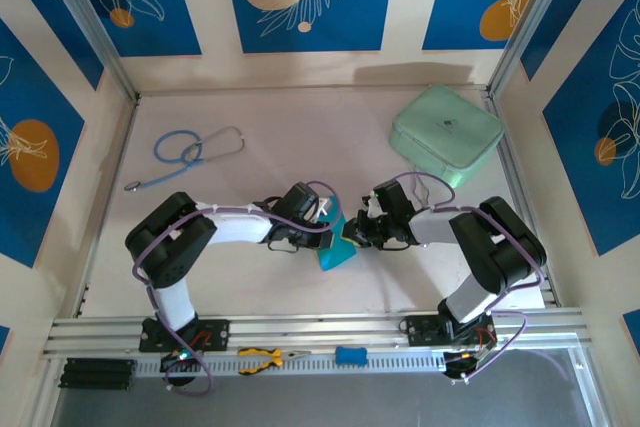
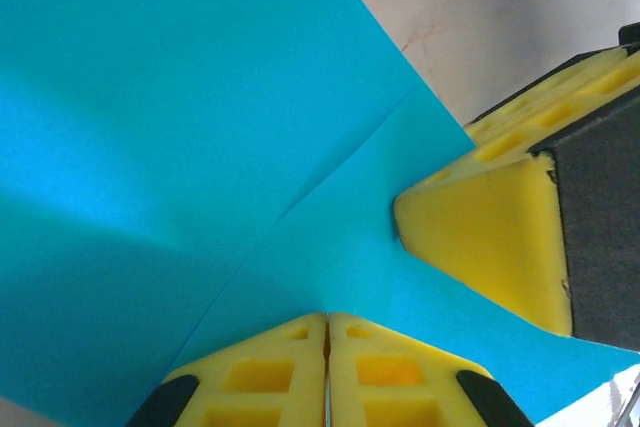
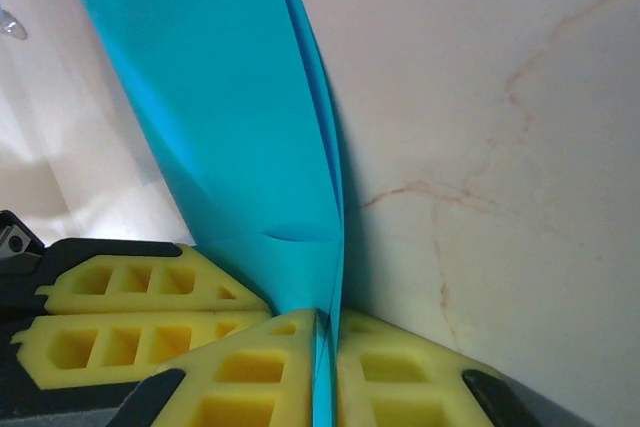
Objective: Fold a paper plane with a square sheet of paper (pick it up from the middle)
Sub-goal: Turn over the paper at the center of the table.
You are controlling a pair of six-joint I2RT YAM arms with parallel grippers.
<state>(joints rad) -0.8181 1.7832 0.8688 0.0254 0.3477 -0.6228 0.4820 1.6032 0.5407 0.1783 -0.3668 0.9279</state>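
The square sheet of paper, bright cyan and creased, lies between both grippers at the table's middle, just in front of the arms. My left gripper is shut, and the sheet fans out from its tips with a diagonal crease running across it. My right gripper comes in from the right. Its jaws are closing on a folded edge of the paper, which shows as a thin cyan strip between the pads. One right finger appears in the left wrist view. The left fingers sit beside the right jaws.
A mint-green rounded case lies at the back right. A blue-tubed stethoscope lies at the back left. Yellow-handled pliers and a small blue block rest on the rail at the near edge.
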